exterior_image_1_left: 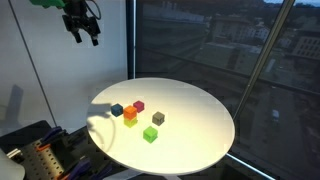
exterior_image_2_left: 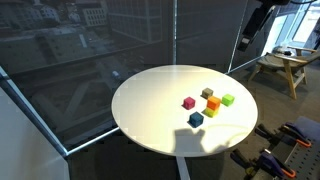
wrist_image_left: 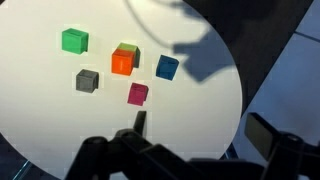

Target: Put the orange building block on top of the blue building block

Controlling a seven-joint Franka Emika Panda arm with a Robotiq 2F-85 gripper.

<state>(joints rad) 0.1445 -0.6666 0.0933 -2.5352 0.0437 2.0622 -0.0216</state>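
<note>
The orange block [wrist_image_left: 122,63] sits on top of a yellow cube on the round white table [wrist_image_left: 60,120]. The blue block [wrist_image_left: 167,67] stands just beside the orange one, a small gap apart. Both show in both exterior views: orange [exterior_image_1_left: 129,113] [exterior_image_2_left: 213,102], blue [exterior_image_1_left: 117,110] [exterior_image_2_left: 196,119]. My gripper [wrist_image_left: 200,130] is open and empty. It hangs high above the table, well away from the cubes [exterior_image_1_left: 82,27] [exterior_image_2_left: 247,38].
A magenta cube [wrist_image_left: 138,94], a grey cube [wrist_image_left: 87,81] and a green cube [wrist_image_left: 74,40] lie around the orange and blue blocks. The table's edge [wrist_image_left: 240,100] is close to the blue block. Large windows stand behind the table.
</note>
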